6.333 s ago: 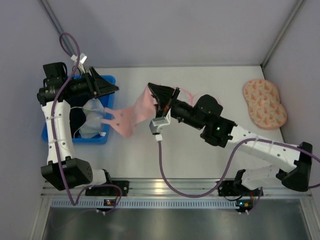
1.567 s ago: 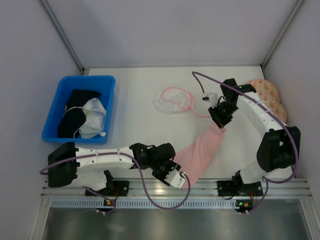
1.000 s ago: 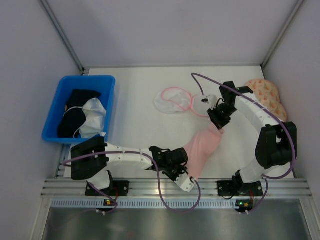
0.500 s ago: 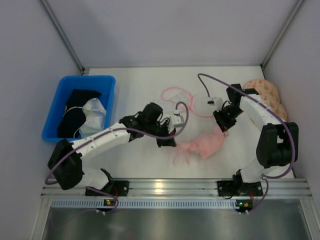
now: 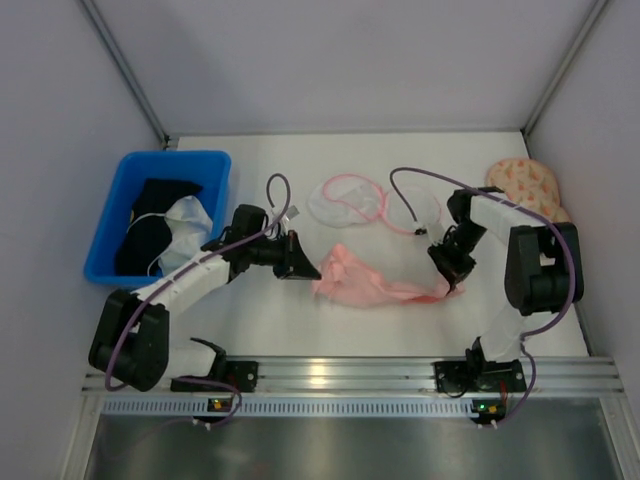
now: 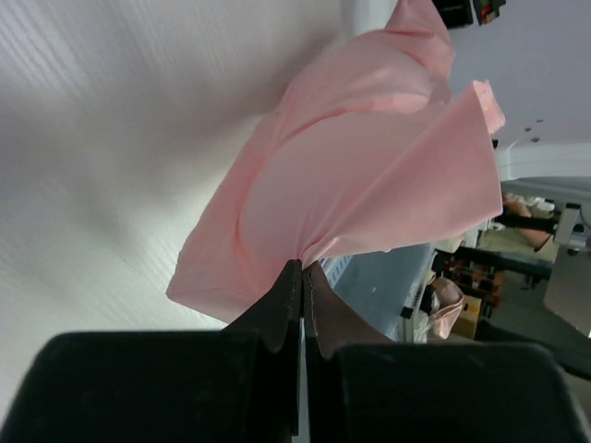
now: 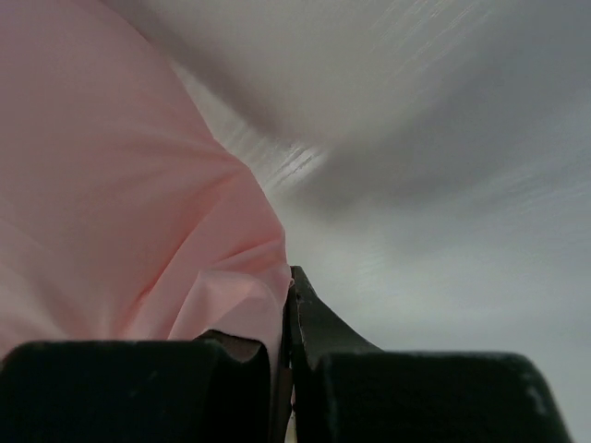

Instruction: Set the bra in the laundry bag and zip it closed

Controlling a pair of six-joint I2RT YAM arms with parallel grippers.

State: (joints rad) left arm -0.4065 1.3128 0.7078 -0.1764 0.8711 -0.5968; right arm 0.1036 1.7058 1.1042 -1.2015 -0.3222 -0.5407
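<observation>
The light-pink bra (image 5: 368,287) lies stretched across the table's middle between both grippers. My left gripper (image 5: 308,272) is shut on its left end; in the left wrist view the gripper (image 6: 303,269) pinches a fold of the bra (image 6: 360,175). At the other end, my right gripper (image 5: 453,287) is shut on the fabric, and the right wrist view shows the gripper (image 7: 291,284) clamping the bra's (image 7: 129,194) edge. The laundry bag (image 5: 342,203), white mesh with pink edging, lies open behind the bra, its pink-rimmed flap (image 5: 415,213) to the right.
A blue bin (image 5: 115,262) with black and white garments stands at the left. A peach speckled two-lobed item (image 5: 528,180) lies at the back right, close to the right arm's elbow. Grey walls close in the sides and back.
The left gripper has shut on the bra and drawn it leftward, spreading the crumpled fabric out. The right gripper, still gripping, has moved well down, to the right and nearer.
</observation>
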